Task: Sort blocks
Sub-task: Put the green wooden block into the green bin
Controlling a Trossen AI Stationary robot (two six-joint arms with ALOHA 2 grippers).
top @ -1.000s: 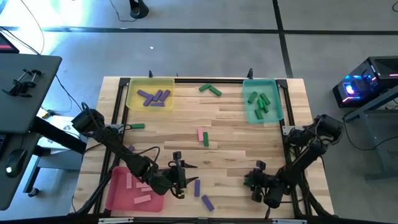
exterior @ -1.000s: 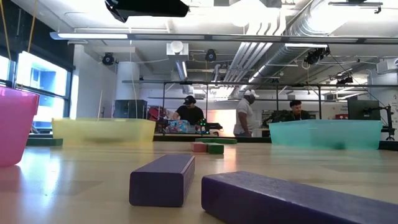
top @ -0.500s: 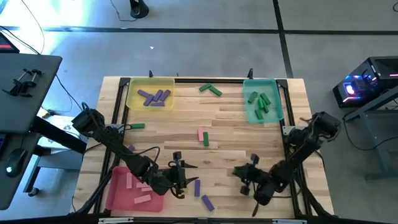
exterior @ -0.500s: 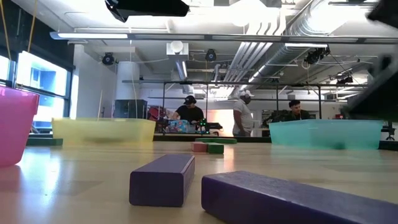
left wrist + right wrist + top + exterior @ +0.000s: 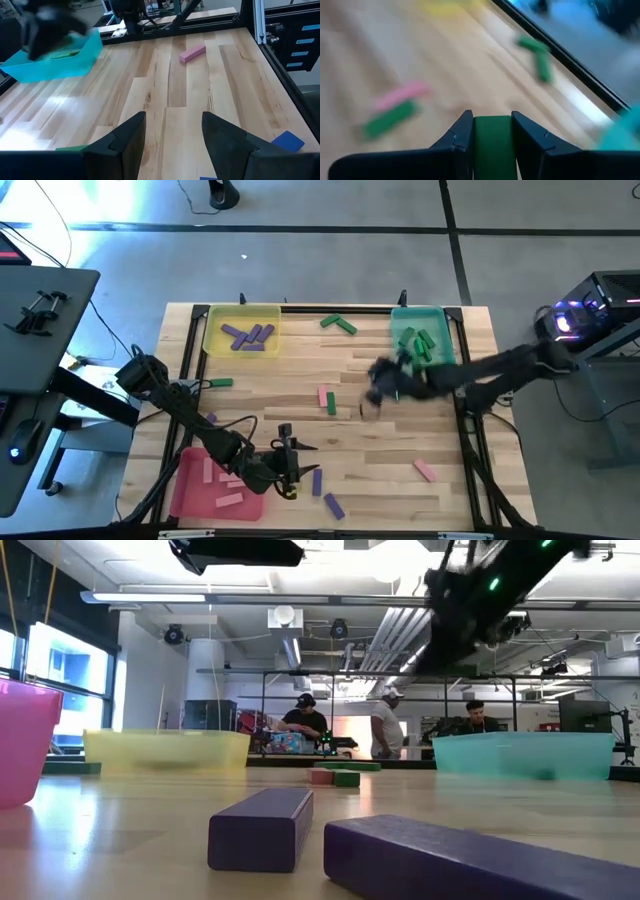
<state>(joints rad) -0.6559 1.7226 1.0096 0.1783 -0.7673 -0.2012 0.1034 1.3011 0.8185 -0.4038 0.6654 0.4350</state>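
A green block (image 5: pixel 492 142) is clamped between the fingers of the right gripper (image 5: pixel 383 383), which is held above the table (image 5: pixel 400 440) just beside the teal tray (image 5: pixel 443 358) — more green blocks (image 5: pixel 420 345) are seen inside that tray. The left gripper (image 5: pixel 290 463) is parked near the pink tray (image 5: pixel 190 490), its fingers spread and empty — purple blocks (image 5: pixel 325 492) lie beside it
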